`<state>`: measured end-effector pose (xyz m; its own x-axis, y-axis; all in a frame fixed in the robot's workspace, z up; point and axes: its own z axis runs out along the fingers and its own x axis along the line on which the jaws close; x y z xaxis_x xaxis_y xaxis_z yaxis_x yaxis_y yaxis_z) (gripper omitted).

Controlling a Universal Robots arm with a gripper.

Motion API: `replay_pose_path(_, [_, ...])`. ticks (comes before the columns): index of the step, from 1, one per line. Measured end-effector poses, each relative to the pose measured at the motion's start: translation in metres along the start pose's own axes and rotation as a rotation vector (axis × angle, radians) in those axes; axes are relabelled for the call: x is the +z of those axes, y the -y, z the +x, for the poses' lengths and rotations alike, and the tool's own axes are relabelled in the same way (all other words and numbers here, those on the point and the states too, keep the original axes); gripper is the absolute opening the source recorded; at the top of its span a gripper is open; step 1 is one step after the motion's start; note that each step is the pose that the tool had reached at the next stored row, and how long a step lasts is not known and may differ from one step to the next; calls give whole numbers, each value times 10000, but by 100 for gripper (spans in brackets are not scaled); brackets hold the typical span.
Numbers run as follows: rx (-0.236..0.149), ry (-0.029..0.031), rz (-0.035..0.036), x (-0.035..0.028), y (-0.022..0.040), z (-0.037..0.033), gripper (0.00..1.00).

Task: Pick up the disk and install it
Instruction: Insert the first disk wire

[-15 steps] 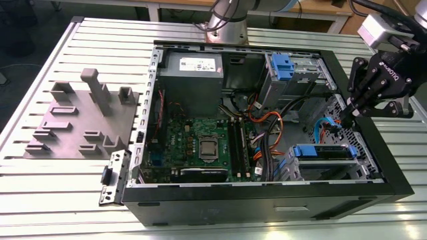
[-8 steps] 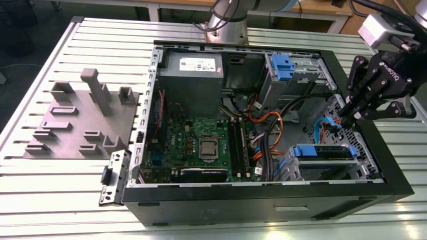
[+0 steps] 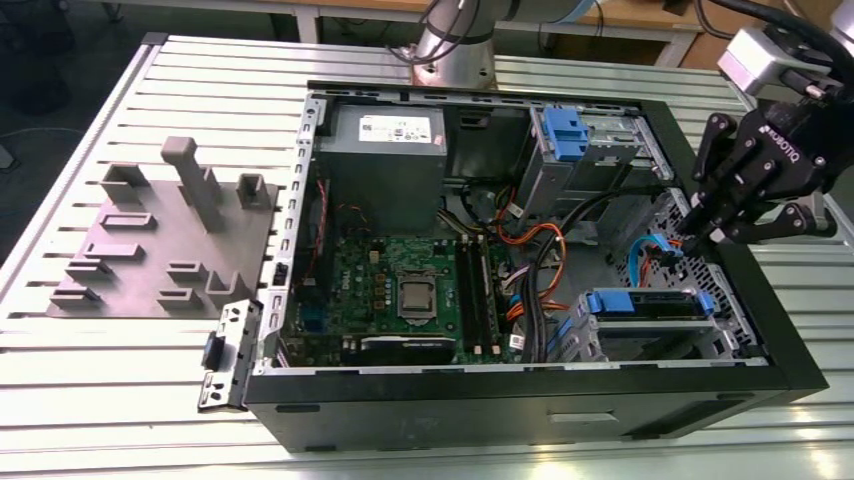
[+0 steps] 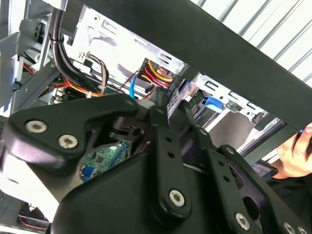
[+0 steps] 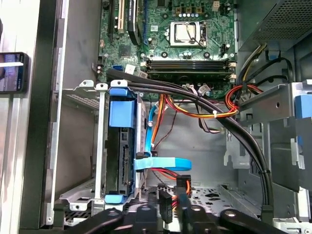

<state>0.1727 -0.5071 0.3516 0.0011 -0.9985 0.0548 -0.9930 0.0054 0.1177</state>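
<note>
- The open computer case point(image 3: 534, 395) contains a motherboard point(image 3: 400, 290), a grey power supply point(image 3: 384, 135) and bundled cables point(image 5: 204, 109).
- The gripper point(image 3: 697, 238) hangs over the case wall on the exterior view's right; its jaws are slightly apart.
- The disk point(image 5: 121, 146), in its blue carrier, sits in the drive cage point(image 5: 100, 146) inside the case, just beside the jaws.
- A blue data cable point(image 5: 163, 164) lies between the disk and the jaws.
- A second blue caddy point(image 3: 566, 135) occupies the bay well apart from the jaws.
</note>
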Motion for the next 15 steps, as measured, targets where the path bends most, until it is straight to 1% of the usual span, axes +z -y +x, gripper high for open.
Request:
replay_pose_path(1, [0, -12, -15, 3, 3, -3, 31])
replay_pose_path(5, [0, -40, -88, 29, 15, -13, 31])
replay_pose_path(7, [2, -69, -115, 43, 22, -17, 31])
replay_pose_path(8, [4, -93, -133, 60, 30, -23, 31])
replay_pose_path(9, [4, -97, -136, 64, 33, -25, 31])
replay_pose_path(11, [5, -99, -139, 70, 34, -25, 30])
replay_pose_path(12, [5, -99, -138, 70, 34, -25, 24])
replay_pose_path(13, [4, -100, -139, 70, 35, -25, 24])
replay_pose_path(14, [3, -99, -139, 71, 35, -26, 17])
replay_pose_path(15, [-3, -97, -137, 73, 32, -26, 16])
